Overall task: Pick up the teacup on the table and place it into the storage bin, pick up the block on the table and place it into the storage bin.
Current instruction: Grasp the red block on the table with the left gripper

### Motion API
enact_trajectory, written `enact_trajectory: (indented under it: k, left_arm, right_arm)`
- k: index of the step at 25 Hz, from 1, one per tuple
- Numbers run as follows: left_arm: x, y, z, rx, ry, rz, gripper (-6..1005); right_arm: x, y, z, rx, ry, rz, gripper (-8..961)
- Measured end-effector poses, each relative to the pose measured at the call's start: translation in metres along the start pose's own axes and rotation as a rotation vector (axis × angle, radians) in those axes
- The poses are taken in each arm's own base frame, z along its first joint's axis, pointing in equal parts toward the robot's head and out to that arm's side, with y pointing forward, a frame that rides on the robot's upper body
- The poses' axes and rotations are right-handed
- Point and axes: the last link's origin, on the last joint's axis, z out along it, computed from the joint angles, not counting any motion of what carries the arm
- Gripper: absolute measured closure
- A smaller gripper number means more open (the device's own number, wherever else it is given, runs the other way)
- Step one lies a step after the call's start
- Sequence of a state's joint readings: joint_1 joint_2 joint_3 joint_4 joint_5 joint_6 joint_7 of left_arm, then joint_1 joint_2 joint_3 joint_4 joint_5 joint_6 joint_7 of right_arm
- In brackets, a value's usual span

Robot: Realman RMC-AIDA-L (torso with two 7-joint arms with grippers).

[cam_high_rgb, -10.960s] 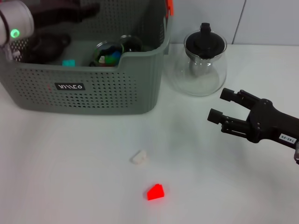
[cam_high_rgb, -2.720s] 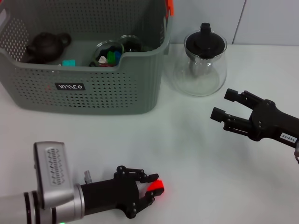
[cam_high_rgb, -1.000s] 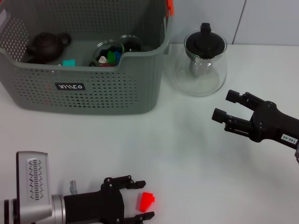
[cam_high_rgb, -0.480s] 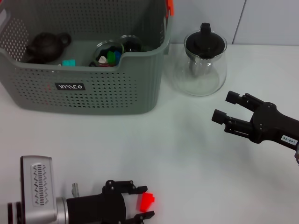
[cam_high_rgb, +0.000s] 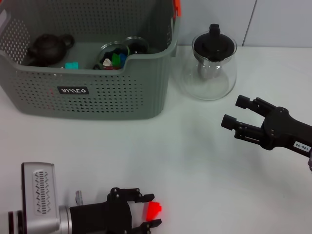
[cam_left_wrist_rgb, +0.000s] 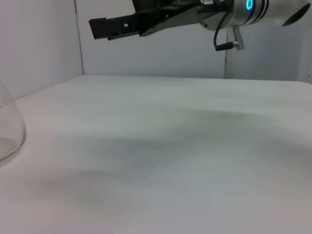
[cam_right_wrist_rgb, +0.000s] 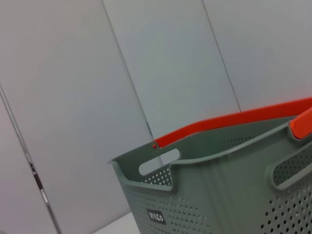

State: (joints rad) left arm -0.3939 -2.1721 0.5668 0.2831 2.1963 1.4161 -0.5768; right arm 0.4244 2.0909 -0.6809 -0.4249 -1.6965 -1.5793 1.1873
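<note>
Head view: left hand (cam_high_rgb: pixel 148 216) low over tabletop (cam_high_rgb: pixel 195 161), well in front of storage bin (cam_high_rgb: pixel 92 95), fingers closing around red block (cam_high_rgb: pixel 154 210). No teacup visible on tabletop; glass cups (cam_high_rgb: pixel 113 52) and dark teapot (cam_high_rgb: pixel 46 46) lie inside bin, so teacup step judged done. Block not yet grasped or binned. Right hand (cam_high_rgb: pixel 234 114) idle, fingers apart, beside glass teapot (cam_high_rgb: pixel 213 66).

Left wrist view: bare tabletop, right arm (cam_left_wrist_rgb: pixel 195 14) beyond; block not visible.

Right wrist view: bin wall and orange handle (cam_right_wrist_rgb: pixel 234 122) only.
</note>
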Motion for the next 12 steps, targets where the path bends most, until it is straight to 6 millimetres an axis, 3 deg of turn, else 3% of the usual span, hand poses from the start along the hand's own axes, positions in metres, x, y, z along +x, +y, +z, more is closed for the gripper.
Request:
enact_trajectory:
  k: [8, 12]
  left_arm:
    - [0.0012, -0.0034, 0.0006, 0.009, -0.001, -0.001, 595]
    - [0.0012, -0.0043, 0.0007, 0.011, -0.003, -0.004, 596]
  right_arm:
    - [0.0001, 0.0, -0.0005, 0.001, -0.001, 0.001, 9]
    - [0.0001, 0.0, -0.0004, 0.001, -0.001, 0.001, 9]
